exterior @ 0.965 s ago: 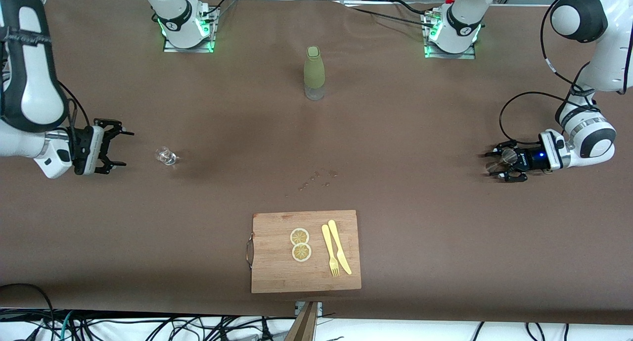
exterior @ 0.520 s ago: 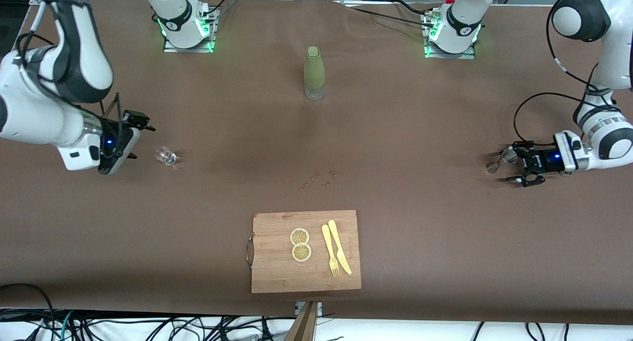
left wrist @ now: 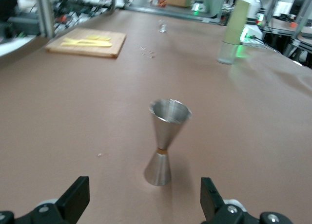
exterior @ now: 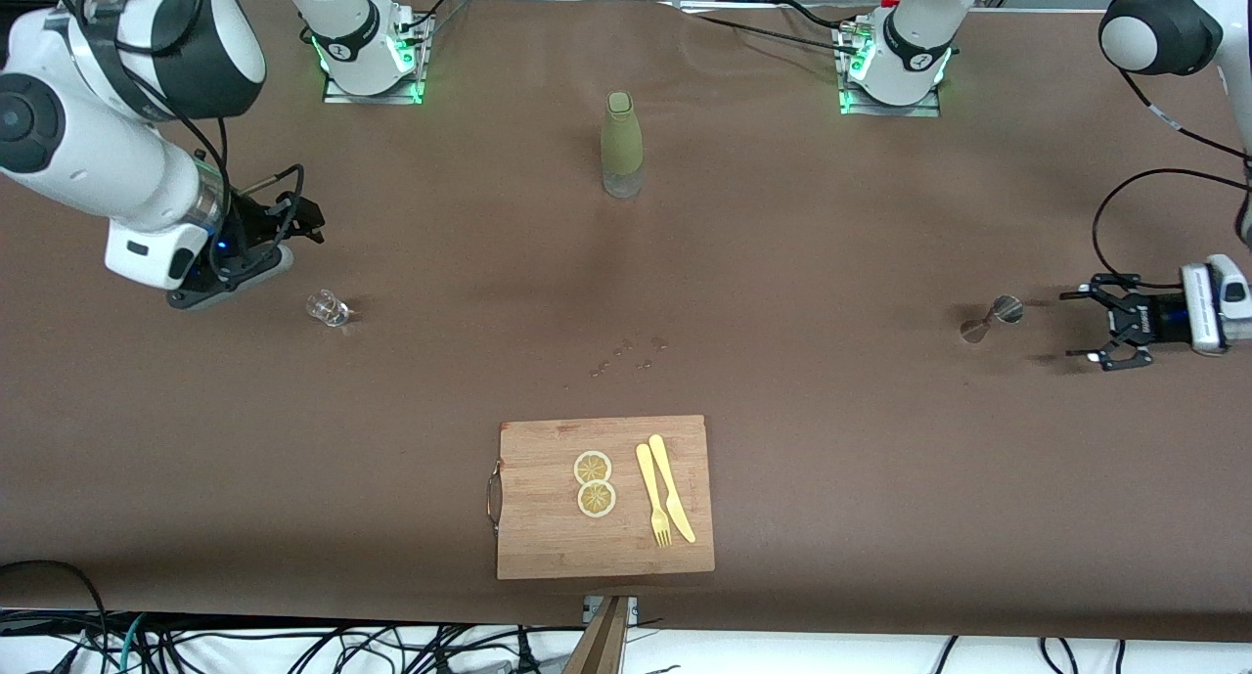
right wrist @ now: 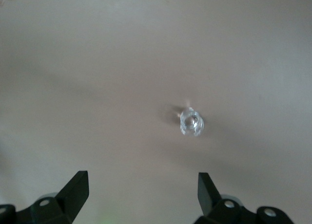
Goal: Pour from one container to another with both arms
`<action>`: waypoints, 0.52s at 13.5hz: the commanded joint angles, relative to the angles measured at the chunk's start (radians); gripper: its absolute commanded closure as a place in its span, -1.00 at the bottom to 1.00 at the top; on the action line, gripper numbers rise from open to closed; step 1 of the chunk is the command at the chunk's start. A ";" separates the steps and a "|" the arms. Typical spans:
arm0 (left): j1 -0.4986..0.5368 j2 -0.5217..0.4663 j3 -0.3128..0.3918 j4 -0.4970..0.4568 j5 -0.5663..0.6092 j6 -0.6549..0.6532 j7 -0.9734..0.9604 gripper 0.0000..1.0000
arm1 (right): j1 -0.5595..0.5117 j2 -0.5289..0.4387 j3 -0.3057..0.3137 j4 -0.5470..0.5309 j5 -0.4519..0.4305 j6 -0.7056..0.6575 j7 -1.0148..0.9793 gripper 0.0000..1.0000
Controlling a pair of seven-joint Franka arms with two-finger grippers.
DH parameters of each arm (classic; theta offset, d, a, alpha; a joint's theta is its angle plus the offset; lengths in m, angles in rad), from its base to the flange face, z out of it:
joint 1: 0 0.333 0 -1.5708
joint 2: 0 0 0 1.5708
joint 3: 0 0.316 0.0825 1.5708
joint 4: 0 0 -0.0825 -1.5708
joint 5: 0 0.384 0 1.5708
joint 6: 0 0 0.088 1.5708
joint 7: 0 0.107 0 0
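Both hands spread, empty: left hand (exterior: 1088, 324) near upright jigger (exterior: 990, 318); right hand (exterior: 305, 226) near glass cup (exterior: 328, 308).

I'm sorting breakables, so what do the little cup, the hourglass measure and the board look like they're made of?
Shot glass: clear glass, it seems; the table shows through it. Jigger: brushed silver metal, with a soft sheen and a thin copper-coloured band at the waist. Cutting board: light wood, matte, visible grain, with a metal handle.

High front camera facing both bases, wrist cameras low, sharing jigger (left wrist: 165, 141) and glass cup (right wrist: 191, 122)
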 commanded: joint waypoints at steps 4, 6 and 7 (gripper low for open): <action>-0.118 -0.113 0.020 0.042 0.114 0.047 -0.319 -1.00 | -0.088 -0.100 0.000 0.057 -0.015 -0.199 0.148 -1.00; -0.181 -0.154 0.040 0.041 0.155 0.054 -0.445 -1.00 | -0.102 -0.115 -0.035 0.074 -0.020 -0.202 0.155 -1.00; -0.213 -0.176 0.049 0.041 0.173 0.057 -0.514 -1.00 | -0.103 -0.120 -0.072 0.088 -0.015 -0.201 0.158 -1.00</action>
